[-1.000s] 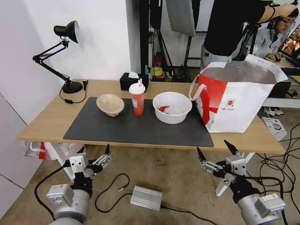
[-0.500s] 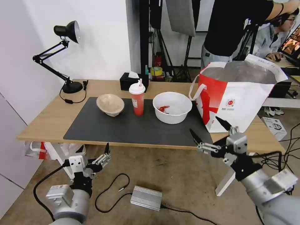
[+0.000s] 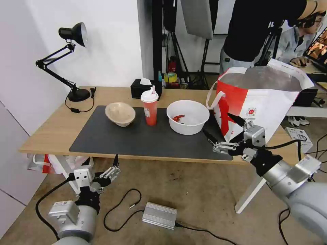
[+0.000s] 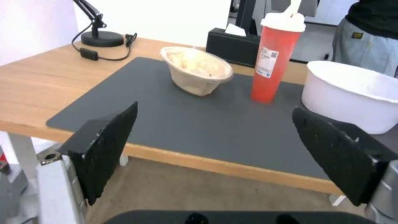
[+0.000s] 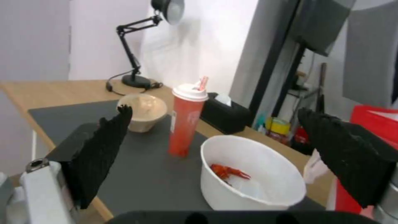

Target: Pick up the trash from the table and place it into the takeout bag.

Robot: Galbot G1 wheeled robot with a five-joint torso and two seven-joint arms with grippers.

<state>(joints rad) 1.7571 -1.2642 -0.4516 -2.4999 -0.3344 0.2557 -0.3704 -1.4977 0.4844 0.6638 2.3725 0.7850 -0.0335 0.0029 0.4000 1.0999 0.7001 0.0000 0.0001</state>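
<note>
Three pieces of trash stand in a row on the dark mat of the table: a beige pulp bowl, a red cup with a white lid and a white bowl with red scraps. The takeout bag stands open at the table's right end. My right gripper hovers open over the mat's front right corner, between the white bowl and the bag. Its wrist view looks across the white bowl, cup and beige bowl. My left gripper hangs open in front of the table's front edge.
A black desk lamp and its cord occupy the table's back left, and a black tissue box sits behind the cup. On the floor lie cables and a silver box. A red-white plastic bag rests under the table.
My right arm has risen from in front of the table's edge and moved forward, over the mat's front right corner by the bag. The left arm has barely moved.
</note>
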